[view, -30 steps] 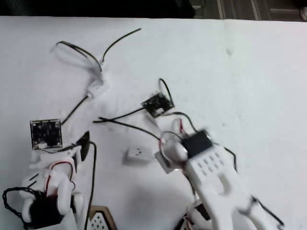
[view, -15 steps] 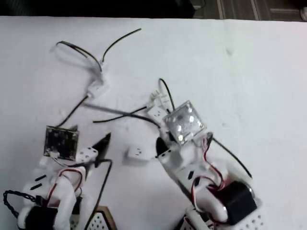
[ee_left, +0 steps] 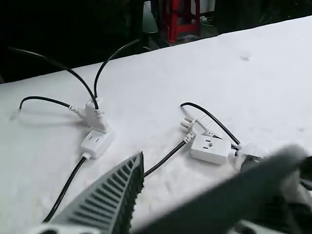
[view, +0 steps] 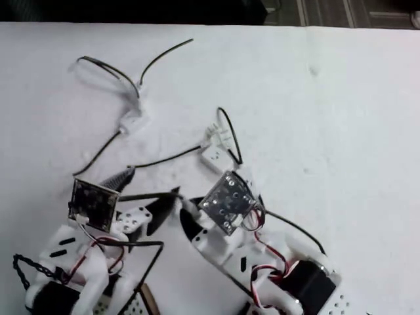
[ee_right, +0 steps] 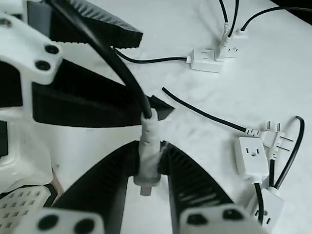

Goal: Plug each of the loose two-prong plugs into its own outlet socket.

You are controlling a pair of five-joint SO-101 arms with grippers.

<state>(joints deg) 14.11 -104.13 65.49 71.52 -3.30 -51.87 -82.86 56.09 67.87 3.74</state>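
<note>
Nearest, the right gripper (ee_right: pixel 147 161) is clamping the white plug (ee_right: pixel 148 129) end of a black cord (ee_right: pixel 116 62), with the prongs sticking out past its pads. Just beside it, the left gripper (view: pixel 155 182) is hanging with its jaws spread wide, gripping nothing, while the cord is running past them. Farther out on the table (view: pixel 341 98), a white outlet socket (ee_right: pixel 251 156) is lying face up, a loose two-prong plug (ee_right: pixel 274 132) just beside it. Farthest off, two white connector blocks (ee_left: pixel 96 142) are lying touching each other, black cords leaving them.

Left gripper (view: pixel 154 182) spread wide, right gripper (ee_right: pixel 149 146) clamping a plug (ee_right: pixel 146 168)
</note>
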